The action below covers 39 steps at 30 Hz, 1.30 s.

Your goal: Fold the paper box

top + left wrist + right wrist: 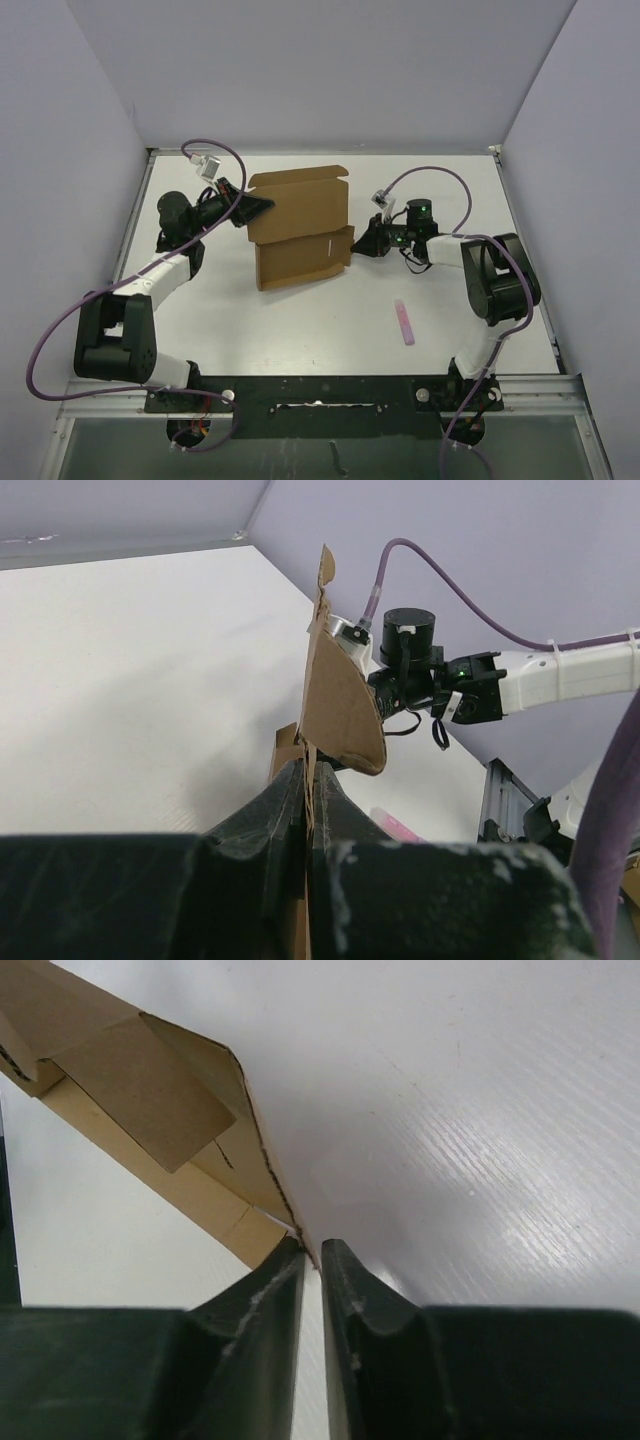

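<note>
1. Item: left gripper [305,785]. State: jaws closed flat on a thin edge of the paper box [300,228]. The 2 black fingers [255,820] press the card from either side, and no gap shows beyond the card itself.
2. Item: right gripper [312,1257]. State: jaws narrow, with a thin slit between them and white surface showing through it. A pointed corner of a box flap reaches the mouth of the slit. Whether it is pinched or only touched cannot be told.
3. Item: paper box, location. Plain brown card held up at a tilt over mid-table between the 2 grippers. The left gripper meets its left edge at the far part, and the right gripper meets its right edge about halfway along.
4. Item: paper box, form from above. It shows 2 main panels joined at a crease, the far one lighter and the near one darker. A short pale slit sits near the right end of the crease.
5. Item: paper box, form from the left wrist. The held card stands upright and edge-on. A rounded flap bulges to one side, and the top has a notched tip.
6. Item: paper box, form from the right wrist. Overlapping flaps lie in layers, slanting away from the fingertips.
7. Item: pink stick [404,322]. It lies flat on the table [300,335], nearer the arm bases than the box and well apart from it, close beside the right arm.
8. Item: purple cable [60,330]. There is 1 per arm, looping from wrist to base.
</note>
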Available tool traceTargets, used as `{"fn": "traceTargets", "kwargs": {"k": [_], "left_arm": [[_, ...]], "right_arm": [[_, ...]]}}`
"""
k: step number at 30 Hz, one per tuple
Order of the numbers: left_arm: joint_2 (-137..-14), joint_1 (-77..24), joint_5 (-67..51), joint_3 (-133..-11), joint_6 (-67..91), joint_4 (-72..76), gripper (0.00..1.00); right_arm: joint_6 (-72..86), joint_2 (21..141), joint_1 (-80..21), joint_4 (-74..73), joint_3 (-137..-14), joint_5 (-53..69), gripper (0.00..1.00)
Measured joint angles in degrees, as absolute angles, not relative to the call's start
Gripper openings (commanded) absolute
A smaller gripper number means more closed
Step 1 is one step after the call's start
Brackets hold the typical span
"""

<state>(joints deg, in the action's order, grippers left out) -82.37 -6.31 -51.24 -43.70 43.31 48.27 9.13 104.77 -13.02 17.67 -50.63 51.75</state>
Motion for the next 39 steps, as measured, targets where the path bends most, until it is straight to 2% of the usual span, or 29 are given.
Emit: {"fn": "traceTargets", "kwargs": {"k": [4,9,25,32,39], "left_arm": [[-82.4,-6.3,-51.2,-43.7,43.3,48.2,0.0],[-82.4,-6.3,-50.0,-43.7,42.9,48.1,0.0],[-82.4,-6.4,-45.1,-41.2,40.0,48.1,0.0],[-82.5,-8.3,-44.9,-39.6,39.8,52.0,0.0],[-84.6,-9.5,-43.6,-38.7,40.1,55.4,0.0]], "right_arm": [[8.5,104.4,-13.4,18.1,-50.6,51.9,0.04],[6.6,102.5,-13.7,16.7,-50.6,51.4,0.0],[-5.6,93.3,-13.8,0.7,-53.2,44.2,0.0],[-7.0,93.8,-12.0,-2.9,-54.1,43.8,0.0],[-7.0,99.5,-10.8,-5.3,-57.9,45.3,0.01]]}}
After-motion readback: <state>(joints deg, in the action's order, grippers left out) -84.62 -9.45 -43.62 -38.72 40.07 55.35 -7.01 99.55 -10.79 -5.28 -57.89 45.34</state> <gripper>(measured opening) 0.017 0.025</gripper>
